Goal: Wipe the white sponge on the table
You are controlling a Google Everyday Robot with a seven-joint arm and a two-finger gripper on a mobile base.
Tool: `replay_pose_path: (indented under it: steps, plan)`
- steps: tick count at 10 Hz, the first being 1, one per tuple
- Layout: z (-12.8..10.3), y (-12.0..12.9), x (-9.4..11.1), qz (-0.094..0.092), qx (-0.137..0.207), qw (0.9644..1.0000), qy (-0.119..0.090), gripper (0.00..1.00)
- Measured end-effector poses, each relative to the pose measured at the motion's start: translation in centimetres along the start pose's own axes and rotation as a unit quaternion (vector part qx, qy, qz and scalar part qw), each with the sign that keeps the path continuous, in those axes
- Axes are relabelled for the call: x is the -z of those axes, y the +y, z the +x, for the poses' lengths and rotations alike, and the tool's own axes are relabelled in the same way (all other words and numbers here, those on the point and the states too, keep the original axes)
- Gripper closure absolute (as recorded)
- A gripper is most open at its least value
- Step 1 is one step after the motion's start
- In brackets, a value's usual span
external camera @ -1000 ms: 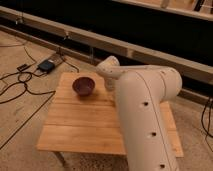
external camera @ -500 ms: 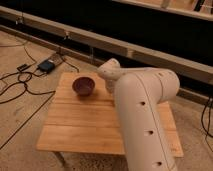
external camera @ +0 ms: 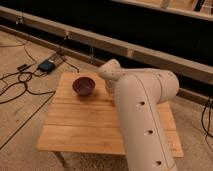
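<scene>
Likely the grasp step: the pincer, hidden behind the white arm right of the purple bowl, is still closing; the white sponge is unseen. Next calls for sweeping the counter.

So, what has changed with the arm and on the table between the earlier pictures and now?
The arm dipped its wrist end slightly lower, to the right of the purple bowl. The gripper is hidden behind the arm, over the far part of the table. It is now closing, but on what cannot be seen. The white sponge is out of sight. Bowl and table stayed as they were.
</scene>
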Motion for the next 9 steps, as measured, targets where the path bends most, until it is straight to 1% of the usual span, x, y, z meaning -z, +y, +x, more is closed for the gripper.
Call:
replay_pose_path:
  steps: [2,4,5,8,9]
  plan:
    - [-0.1,0.1,0.7,-0.001,-0.003,1.0,0.0,1.0]
    - [-0.3,0.8,1.4,-0.006,-0.003,1.0,-0.001,1.0]
    - [-0.2,1.5,1.9,-0.009,-0.004,1.0,0.001,1.0]
    - [0.6,3.4,2.6,-0.018,-0.002,0.9998,0.01,1.0]
    - [1.1,4.2,2.6,-0.026,-0.002,0.9995,0.016,1.0]
